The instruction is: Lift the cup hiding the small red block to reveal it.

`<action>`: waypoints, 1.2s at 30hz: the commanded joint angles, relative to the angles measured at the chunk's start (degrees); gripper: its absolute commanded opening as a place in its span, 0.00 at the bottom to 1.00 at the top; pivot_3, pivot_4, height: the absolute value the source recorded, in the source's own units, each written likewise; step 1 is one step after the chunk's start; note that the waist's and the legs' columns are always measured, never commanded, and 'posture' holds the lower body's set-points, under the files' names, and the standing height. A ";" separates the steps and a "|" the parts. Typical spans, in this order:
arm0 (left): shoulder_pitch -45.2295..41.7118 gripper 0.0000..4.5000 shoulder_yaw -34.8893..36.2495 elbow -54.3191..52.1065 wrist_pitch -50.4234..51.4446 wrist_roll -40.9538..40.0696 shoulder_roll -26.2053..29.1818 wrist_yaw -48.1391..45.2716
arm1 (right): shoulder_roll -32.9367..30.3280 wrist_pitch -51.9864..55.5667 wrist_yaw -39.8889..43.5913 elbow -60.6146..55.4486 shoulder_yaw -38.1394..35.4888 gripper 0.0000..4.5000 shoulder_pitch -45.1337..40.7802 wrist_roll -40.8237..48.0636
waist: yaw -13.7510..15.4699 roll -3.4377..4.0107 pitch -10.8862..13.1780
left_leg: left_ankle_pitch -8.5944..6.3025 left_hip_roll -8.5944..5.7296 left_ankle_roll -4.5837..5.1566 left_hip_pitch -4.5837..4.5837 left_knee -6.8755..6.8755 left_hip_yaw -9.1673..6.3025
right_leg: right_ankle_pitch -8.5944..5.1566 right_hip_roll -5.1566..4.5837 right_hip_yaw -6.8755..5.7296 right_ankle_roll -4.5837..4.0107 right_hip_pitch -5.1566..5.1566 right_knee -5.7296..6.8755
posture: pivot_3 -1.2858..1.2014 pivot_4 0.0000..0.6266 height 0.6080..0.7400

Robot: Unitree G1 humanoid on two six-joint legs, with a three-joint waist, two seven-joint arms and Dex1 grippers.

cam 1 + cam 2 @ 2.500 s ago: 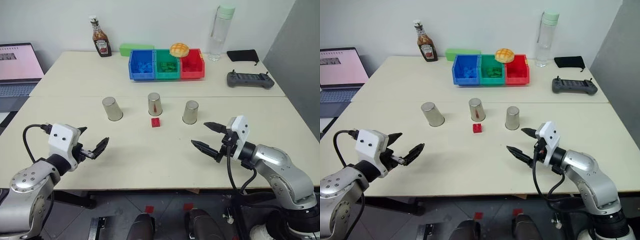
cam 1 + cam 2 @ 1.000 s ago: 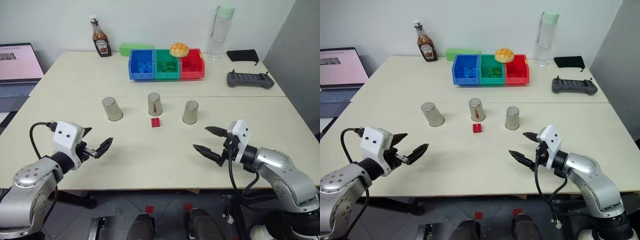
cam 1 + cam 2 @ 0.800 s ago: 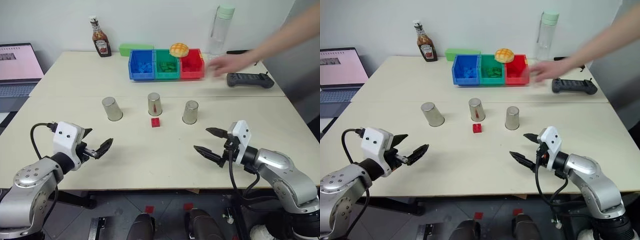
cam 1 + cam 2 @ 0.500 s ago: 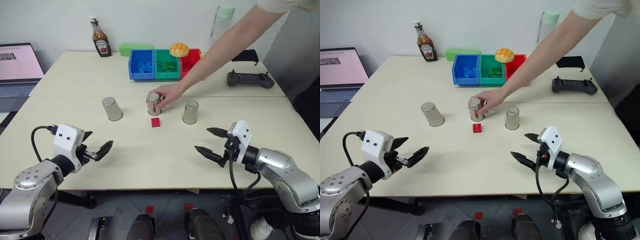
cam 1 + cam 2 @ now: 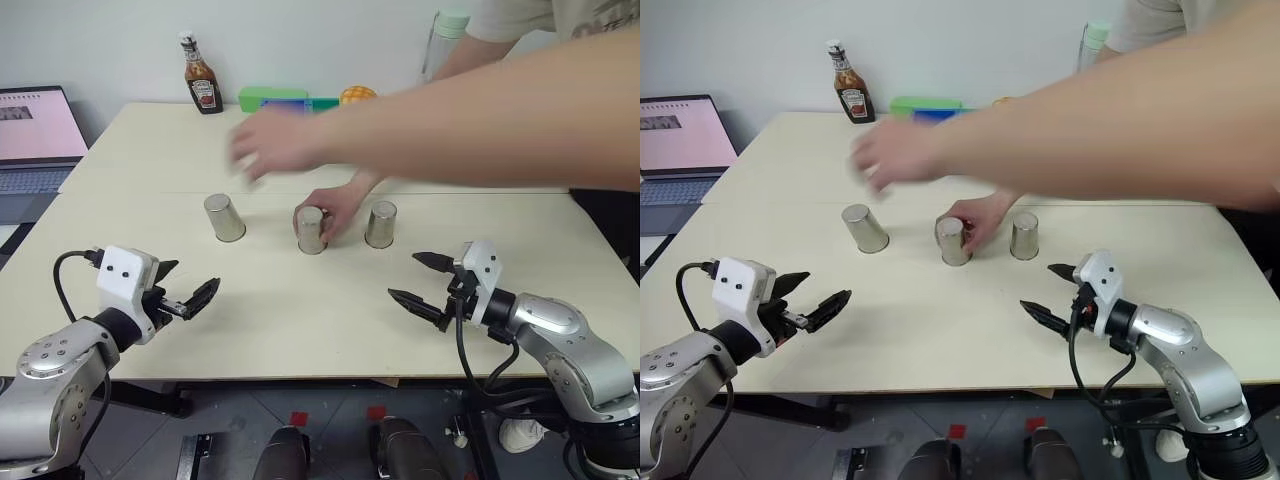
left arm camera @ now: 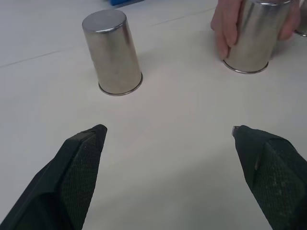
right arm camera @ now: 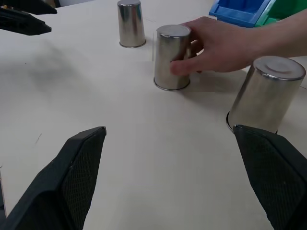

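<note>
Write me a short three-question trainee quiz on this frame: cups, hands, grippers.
1. How many metal cups stand upside down on the table?
2. True or false: the person's hand grips the middle cup.
3. Which gripper is shut: A left gripper, B right gripper, C neither?

Key: 1. Three: the left cup, the middle cup and the right cup. 2. True. 3. C; both are open, holding nothing.
</note>
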 commanded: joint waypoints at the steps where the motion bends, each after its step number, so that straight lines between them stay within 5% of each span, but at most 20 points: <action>1: -0.28 0.99 0.84 -0.36 -1.37 0.18 0.96 -0.48 | -0.13 -0.35 0.39 -1.82 -0.53 1.00 -0.44 0.47 | -0.01 0.00 0.00 | 0.00 0.00 0.00 0.00 0.00 0.00 | 0.00 0.00 0.00 0.00 0.00 0.00 | 0.52 0.24 1.00; 24: -4.77 0.99 0.06 2.14 -3.06 -0.31 0.07 -0.09 | 2.53 1.90 -0.04 -1.62 0.57 1.00 -2.97 2.27 | 0.00 0.00 0.00 | 0.00 0.00 0.00 0.00 0.01 0.00 | 0.01 0.00 -0.01 -0.02 0.00 0.00 | 0.52 0.24 1.00; 36: -22.74 0.99 -7.70 26.56 -7.16 5.62 1.11 -1.35 | 4.55 10.01 2.43 -2.15 4.76 1.00 -14.73 7.39 | -0.04 -0.03 -0.02 | 0.00 -0.03 0.00 -0.02 0.02 0.00 | 0.11 0.03 -0.20 -0.18 -0.02 0.01 | 0.52 0.24 1.00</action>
